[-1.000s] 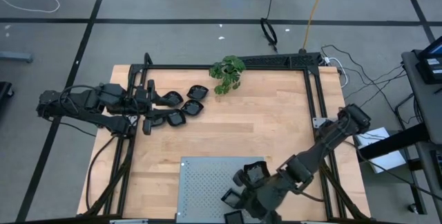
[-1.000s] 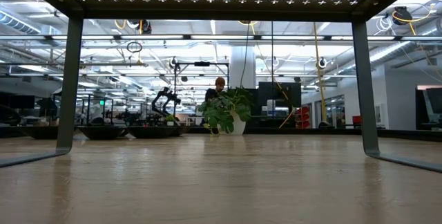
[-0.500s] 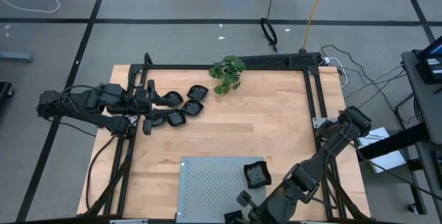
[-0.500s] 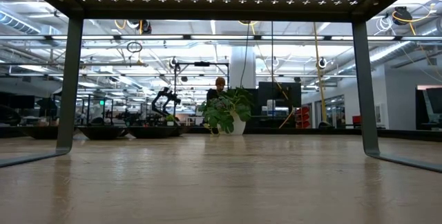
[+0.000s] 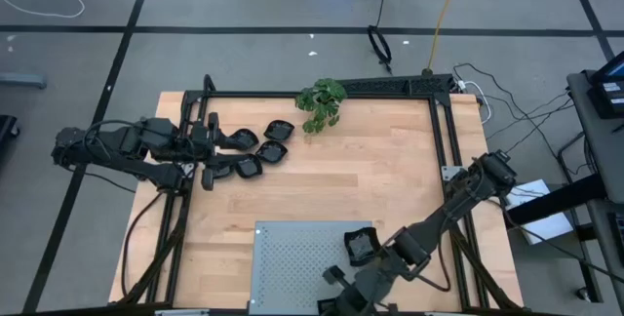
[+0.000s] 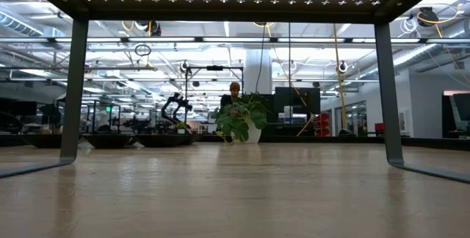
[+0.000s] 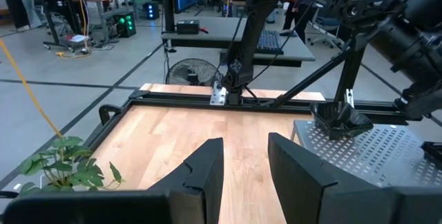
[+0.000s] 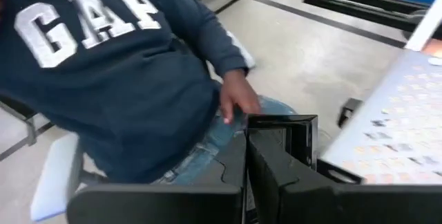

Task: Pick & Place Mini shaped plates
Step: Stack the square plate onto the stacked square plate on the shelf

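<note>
On the grey perforated metal panel at the near edge of the wooden table, one glossy black square mini plate sits near the panel's right corner, free of any gripper. More glossy black mini plates lie clustered at the far left of the table, close to the green leafy plant. The right gripper is just beside the placed plate, at the panel's near edge, its fingers closed on a black mini plate; its wrist view looks off the table toward a seated person in a dark blue sweatshirt. The left gripper rests among the cluster with its fingers partly apart; they grip no plate.

By my reading, one placement is complete and many plates remain. Next, the right arm needs to set the plate it holds on a bare part of the panel, clear of the plate already there.
</note>
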